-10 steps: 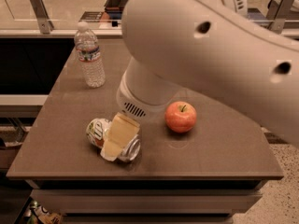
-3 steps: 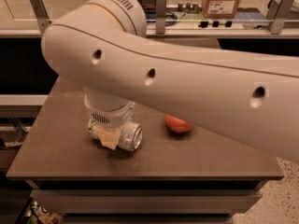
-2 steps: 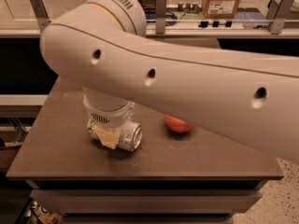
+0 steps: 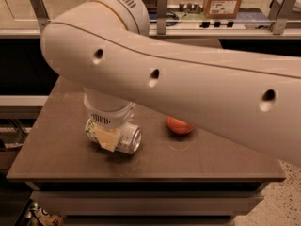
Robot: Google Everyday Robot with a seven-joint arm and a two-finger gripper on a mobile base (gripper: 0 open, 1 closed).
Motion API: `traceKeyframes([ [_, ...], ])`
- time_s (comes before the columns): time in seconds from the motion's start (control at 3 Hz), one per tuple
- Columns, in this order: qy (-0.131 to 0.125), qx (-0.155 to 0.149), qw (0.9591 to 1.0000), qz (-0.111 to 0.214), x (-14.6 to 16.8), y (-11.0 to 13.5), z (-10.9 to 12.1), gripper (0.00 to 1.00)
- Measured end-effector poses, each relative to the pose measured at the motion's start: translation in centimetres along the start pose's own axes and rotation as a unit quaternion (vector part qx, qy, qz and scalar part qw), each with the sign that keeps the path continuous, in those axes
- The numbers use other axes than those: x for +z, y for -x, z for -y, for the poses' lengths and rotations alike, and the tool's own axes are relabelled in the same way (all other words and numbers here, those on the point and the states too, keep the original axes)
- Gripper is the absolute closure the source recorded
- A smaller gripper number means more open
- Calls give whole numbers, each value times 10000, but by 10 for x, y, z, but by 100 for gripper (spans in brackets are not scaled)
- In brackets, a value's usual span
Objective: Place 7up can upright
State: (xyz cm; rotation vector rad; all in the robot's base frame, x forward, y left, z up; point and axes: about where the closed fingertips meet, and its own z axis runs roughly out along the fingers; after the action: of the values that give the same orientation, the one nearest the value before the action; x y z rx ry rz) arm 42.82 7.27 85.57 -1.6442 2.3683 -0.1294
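Observation:
The 7up can (image 4: pixel 130 139) lies on its side on the brown table (image 4: pixel 211 159), left of centre, with its silver end facing right. My gripper (image 4: pixel 109 136) is down on the can from above, at its middle, and covers part of the can's body. The large white arm (image 4: pixel 188 84) crosses the view from the right and hides most of the table's far side.
A red apple (image 4: pixel 178 125) sits on the table right of the can, half hidden under the arm. A counter with rails and a cardboard box (image 4: pixel 225 1) runs behind the table. The table's front edge is just below the can.
Since 3.3 s ago the arm has swung over and lowered onto the can, hiding the water bottle. Over the last second the arm and the can have moved slightly.

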Motion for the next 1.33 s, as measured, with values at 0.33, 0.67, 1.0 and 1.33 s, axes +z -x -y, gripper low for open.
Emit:
traceKeyframes([
  [0.33,-71,-160,9995,254,-5,4,6,100],
  [0.67,-144,-360,9970,664,-13,7,17,100],
  [1.0,-151,-583,9897,1298,-23,16,32,100],
  [1.33,-114,-787,9774,1960,-39,25,44,100],
])
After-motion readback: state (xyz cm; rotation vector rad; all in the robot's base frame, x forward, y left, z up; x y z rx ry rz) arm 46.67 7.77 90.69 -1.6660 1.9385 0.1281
